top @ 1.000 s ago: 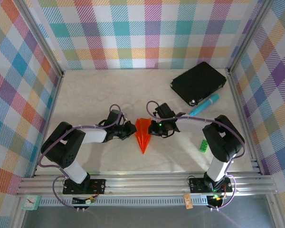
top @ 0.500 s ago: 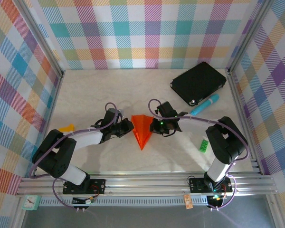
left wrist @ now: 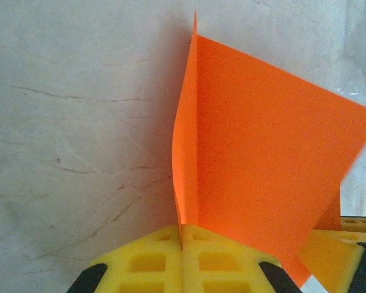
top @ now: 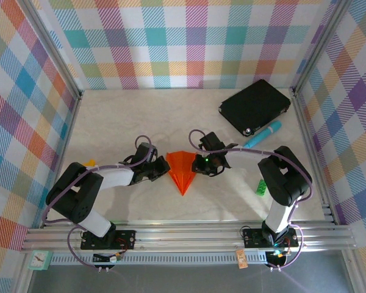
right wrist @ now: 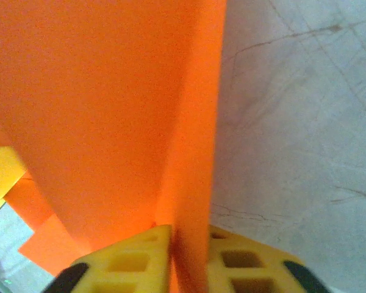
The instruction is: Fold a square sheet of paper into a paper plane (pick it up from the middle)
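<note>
Working plane (top: 182, 171) from both sides: left gripper (left wrist: 182, 244) clamps one wing, right gripper (right wrist: 186, 244) opens around the other (spreading wings, I'd guess).

Both end effectors flank orange paper plane (top: 181, 170).

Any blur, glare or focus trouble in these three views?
Top view: sharp, evenly lit, soft shadows under the plane. Left wrist: paper crisp, faint glare on the table at the upper right. Right wrist: paper very close and soft, its edge smeared; table veins sharper.
</note>
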Motion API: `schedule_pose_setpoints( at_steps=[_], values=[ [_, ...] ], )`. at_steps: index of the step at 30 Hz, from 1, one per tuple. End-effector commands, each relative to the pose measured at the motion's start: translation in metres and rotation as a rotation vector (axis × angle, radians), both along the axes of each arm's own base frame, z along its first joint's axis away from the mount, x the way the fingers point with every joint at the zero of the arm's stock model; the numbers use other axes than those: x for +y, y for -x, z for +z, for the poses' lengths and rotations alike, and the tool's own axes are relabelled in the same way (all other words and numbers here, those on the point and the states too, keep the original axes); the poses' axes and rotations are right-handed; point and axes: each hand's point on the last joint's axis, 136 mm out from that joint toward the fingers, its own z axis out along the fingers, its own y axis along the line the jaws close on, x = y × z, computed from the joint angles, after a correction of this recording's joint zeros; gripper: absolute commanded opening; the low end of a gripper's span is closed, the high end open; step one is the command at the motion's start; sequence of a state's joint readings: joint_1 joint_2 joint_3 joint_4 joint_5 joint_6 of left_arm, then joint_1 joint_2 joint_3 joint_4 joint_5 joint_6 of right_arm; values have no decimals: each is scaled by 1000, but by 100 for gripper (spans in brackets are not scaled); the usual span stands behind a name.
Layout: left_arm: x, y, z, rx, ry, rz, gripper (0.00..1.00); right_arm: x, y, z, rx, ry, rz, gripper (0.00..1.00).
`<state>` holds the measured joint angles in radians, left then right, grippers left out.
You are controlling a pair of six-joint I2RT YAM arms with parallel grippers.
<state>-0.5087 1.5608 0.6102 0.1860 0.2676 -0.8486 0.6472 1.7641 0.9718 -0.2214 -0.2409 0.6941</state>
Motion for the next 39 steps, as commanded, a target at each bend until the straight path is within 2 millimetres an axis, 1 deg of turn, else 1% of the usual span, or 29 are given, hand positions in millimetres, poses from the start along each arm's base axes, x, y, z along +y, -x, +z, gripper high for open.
schedule_pose_setpoints(
  at_steps=[1,5,8,10,13,18,21,24,28,35,39],
  values=[
    [-1,4,-3,10,2,-3,6,-4,-6,17,-39,19,-5,29],
    [-2,4,1,6,12,-10,6,-13,-2,40,-105,55,-4,40],
    [-4,3,3,2,16,-13,6,-12,6,46,-123,80,19,43],
    [-4,3,3,3,19,-13,6,-6,13,47,-127,91,45,45],
    [-4,2,3,3,20,-9,5,8,21,43,-125,99,93,49],
    [-4,2,3,8,19,-11,5,31,26,34,-90,59,152,55],
    [-5,3,2,14,20,-15,5,40,28,30,-71,46,179,56],
    [-6,2,3,14,23,-18,5,44,28,26,-59,41,188,56],
    [-7,2,3,13,26,-20,5,52,31,24,-40,20,211,54],
    [-8,2,4,14,28,-23,5,56,34,19,-14,19,225,53],
    [-8,2,4,14,29,-26,5,59,36,21,-14,10,238,54]
  ],
)
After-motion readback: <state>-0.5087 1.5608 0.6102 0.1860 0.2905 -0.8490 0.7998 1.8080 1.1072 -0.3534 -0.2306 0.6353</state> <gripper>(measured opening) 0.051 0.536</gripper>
